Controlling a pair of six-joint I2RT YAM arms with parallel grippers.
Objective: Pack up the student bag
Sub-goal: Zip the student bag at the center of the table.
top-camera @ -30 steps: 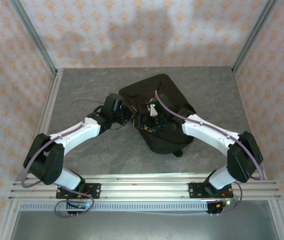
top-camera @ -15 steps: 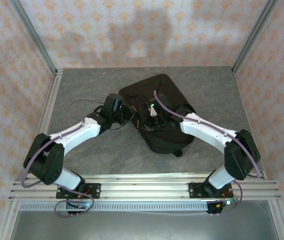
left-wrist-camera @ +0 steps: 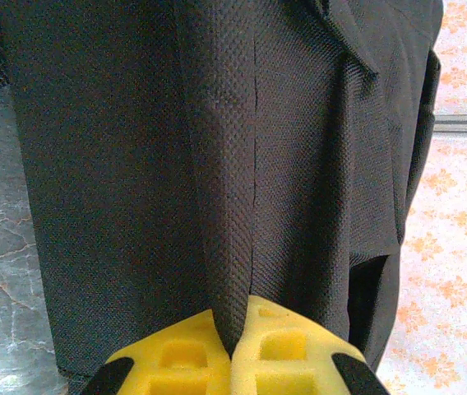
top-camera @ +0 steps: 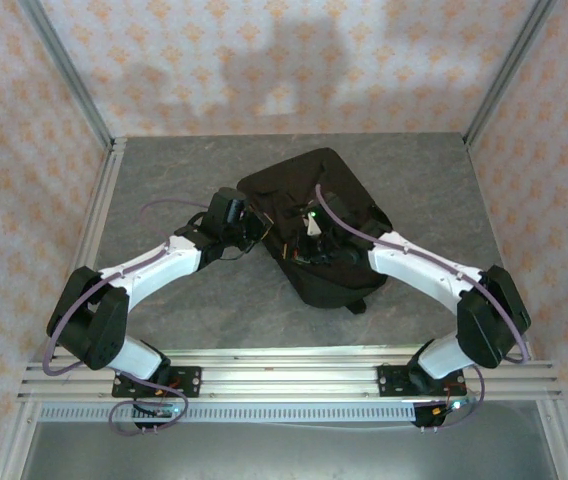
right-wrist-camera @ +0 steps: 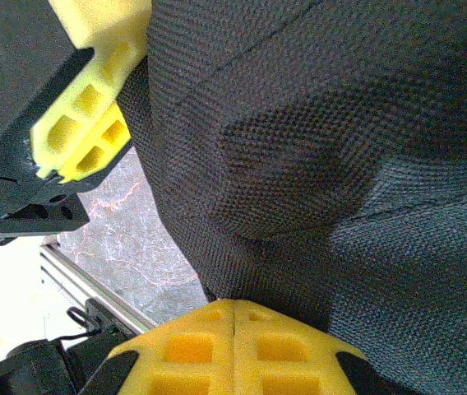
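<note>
both reaching inward, left gripper [left-wrist-camera: 232,350] pinching student bag [top-camera: 304,176] fabric, right gripper [right-wrist-camera: 233,319] closed at the bag

Seen from above, the student bag [top-camera: 309,175] hides the middle of the tabletop [top-camera: 164,170]. Both arms' tips merge into its black fabric, too small to tell apart. At the left wrist, the bottom edge crops the left gripper [left-wrist-camera: 233,333]. Its jaws meet on a fold of cloth whose lower end is hidden between them, and the bag runs off the top edge. At the right wrist, the right gripper [right-wrist-camera: 233,317] is cropped likewise. Whether cloth sits between its closed jaws cannot be told. The top edge cuts the left gripper's yellow finger [right-wrist-camera: 94,99].
</note>
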